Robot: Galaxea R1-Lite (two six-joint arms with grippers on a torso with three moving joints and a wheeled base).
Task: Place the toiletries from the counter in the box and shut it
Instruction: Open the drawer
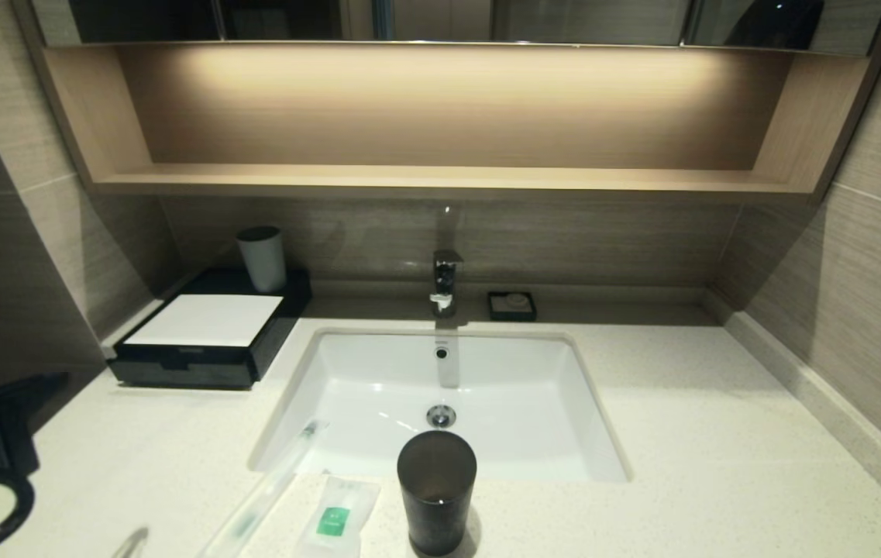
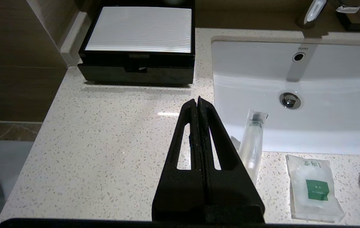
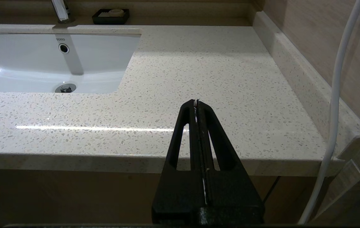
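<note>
The wrapped toothbrush point(image 1: 277, 473) lies at the near left corner of the sink, its head end sticking out over the basin; it also shows in the left wrist view point(image 2: 254, 142). The white sachet point(image 1: 335, 515) with a green label lies flat just right of it, as the left wrist view point(image 2: 312, 186) also shows. The black box point(image 1: 208, 333) with a white top stands at the back left, its drawer front point(image 2: 135, 73) shut. My left gripper point(image 2: 198, 100) is shut and empty, above the counter point(image 2: 104, 142) just left of the toothbrush. My right gripper point(image 3: 196, 103) is shut and empty, at the counter's front right edge.
A dark tumbler point(image 1: 436, 492) stands right of the sachet. A white cup point(image 1: 262, 258) stands on the box's back. The sink basin point(image 1: 448, 403), the tap point(image 1: 445, 283) and a black soap dish point(image 1: 511, 305) lie behind. A white cable point(image 3: 335, 110) hangs at the right wall.
</note>
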